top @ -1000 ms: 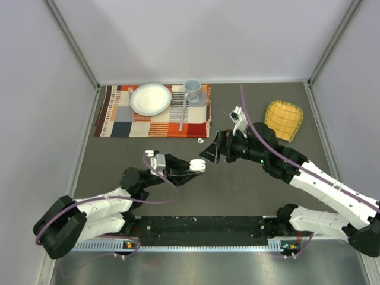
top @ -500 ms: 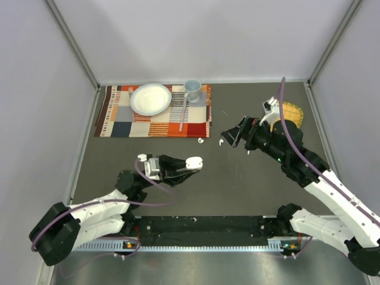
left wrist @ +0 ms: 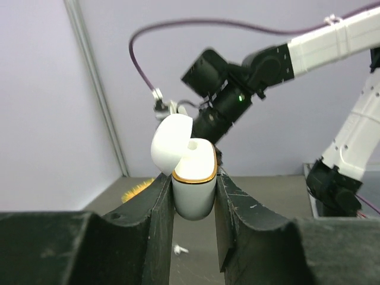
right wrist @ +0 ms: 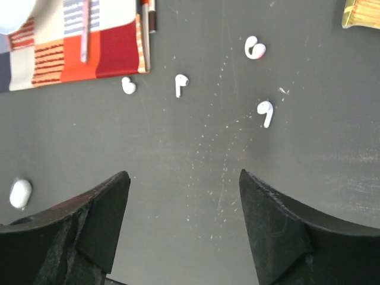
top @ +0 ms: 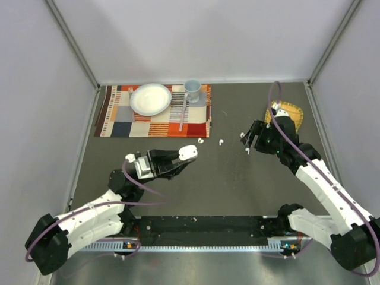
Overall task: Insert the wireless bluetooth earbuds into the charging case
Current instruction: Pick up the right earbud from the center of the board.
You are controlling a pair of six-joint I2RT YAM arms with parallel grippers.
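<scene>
My left gripper [top: 183, 157] is shut on the white charging case [top: 187, 152] and holds it above the table with its lid open. In the left wrist view the case [left wrist: 193, 181] sits upright between the fingers [left wrist: 155, 208], its gold-rimmed mouth facing up. Several tiny white earbuds lie on the dark table: one [top: 200, 141] by the mat's corner, one [top: 221, 142] beside it, one [top: 247, 151] under my right gripper [top: 247, 138]. The right wrist view shows them ahead of the open, empty right gripper [right wrist: 184, 175]: earbuds [right wrist: 180, 83], [right wrist: 265, 113], [right wrist: 255, 47], [right wrist: 128, 86].
A striped placemat [top: 127, 119] at the back left carries a white plate [top: 150, 98], a blue mug [top: 192, 89] and a spoon [top: 183, 116]. A yellow cloth [top: 288, 122] lies at the back right, behind my right arm.
My right gripper has pulled away from the case to the right and now hangs over the earbuds. My left gripper has risen with the case.
</scene>
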